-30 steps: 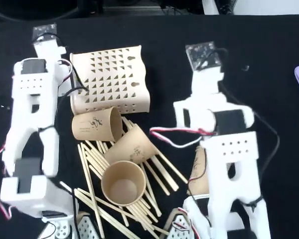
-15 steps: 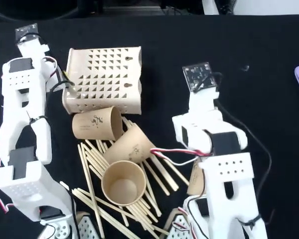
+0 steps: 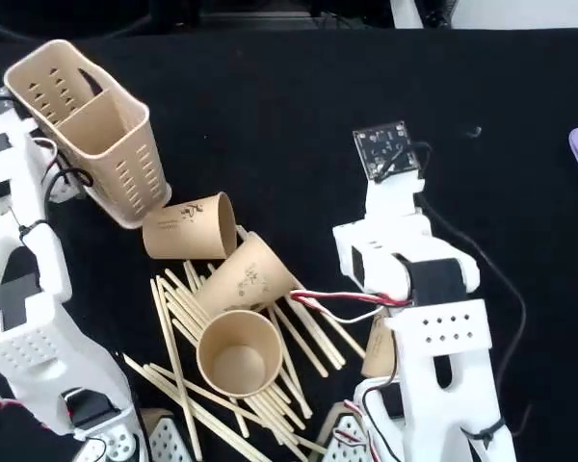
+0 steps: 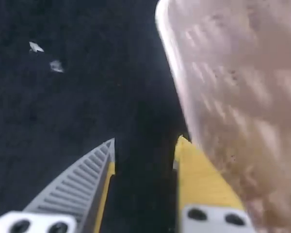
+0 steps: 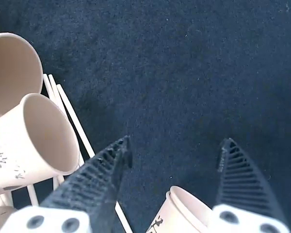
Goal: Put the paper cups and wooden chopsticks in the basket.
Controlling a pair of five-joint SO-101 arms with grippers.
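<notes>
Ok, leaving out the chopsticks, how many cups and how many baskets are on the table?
Cups: 4, one half hidden under the right arm
Basket: 1
Total: 5

basket (image 3: 116, 164) tipped up, mouth now showing

A basket (image 3: 91, 135) stands tilted at the table's (image 3: 270, 96) far left, just beside a toppled cup (image 3: 188, 226). In front, a second cup (image 3: 250, 277) and an upright cup (image 3: 238, 351) rest on scattered chopsticks (image 3: 173, 318), with a fourth cup (image 3: 378, 345) to their right.
</notes>
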